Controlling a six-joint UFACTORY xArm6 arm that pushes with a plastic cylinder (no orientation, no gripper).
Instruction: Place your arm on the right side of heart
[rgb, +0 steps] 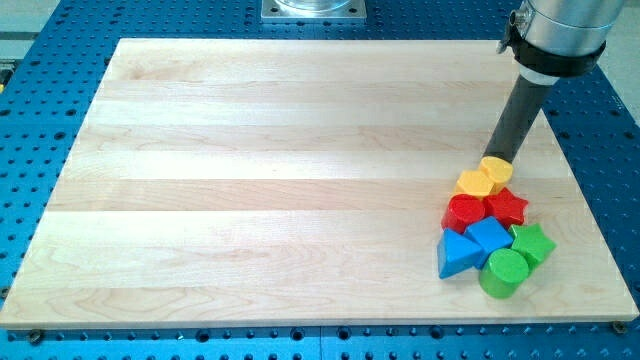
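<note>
My tip (498, 158) shows at the view's right, at the lower end of the dark rod. It touches the top edge of a yellow heart (497, 171). A yellow hexagon (473, 184) lies against the heart on its lower left. Below them sit a red cylinder (464, 212) and a red star (507, 207). Further down are a blue cube (488, 236), a blue triangle (457, 256), a green star (533, 243) and a green cylinder (503, 273). All the blocks form one tight cluster.
The wooden board (300, 180) lies on a blue perforated table (40, 120). The cluster sits near the board's right edge (590, 210) and not far from its bottom edge. A metal base plate (313, 9) shows at the view's top.
</note>
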